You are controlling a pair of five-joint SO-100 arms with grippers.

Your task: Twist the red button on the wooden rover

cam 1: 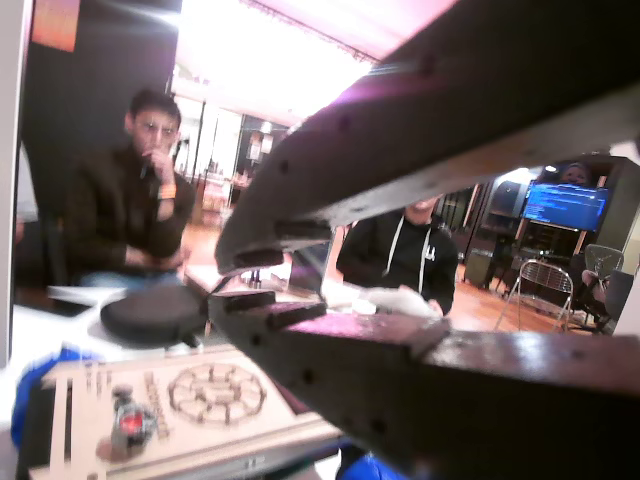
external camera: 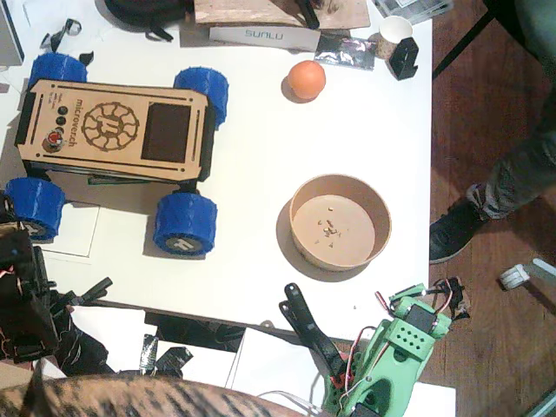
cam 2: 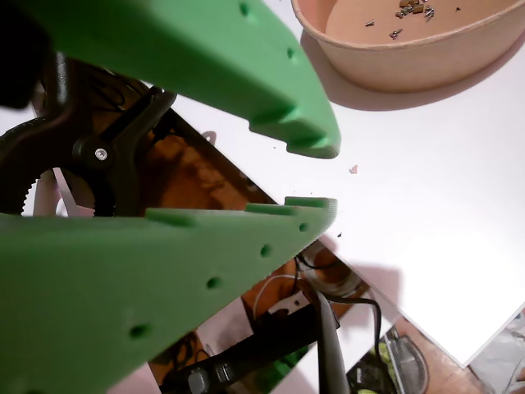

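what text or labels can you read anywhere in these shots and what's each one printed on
"microtech", or close to it, since the small print is blurred: engraved along the deck of the wooden rover, beside its gear emblem.
"SUNLU": on the grey flat box at the far table edge.
Blue monitor in a wrist view: lines of text, too small and blurred to read.
Foil packet: print unreadable.

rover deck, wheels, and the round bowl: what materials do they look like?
The wooden rover deck: light plywood by its look, matte, with a dark engraved gear emblem. The wheels: probably printed plastic, matte blue with ribbed tread. The bowl: tan, matte, thin-walled, likely paper or pressed fibre; I cannot tell which.
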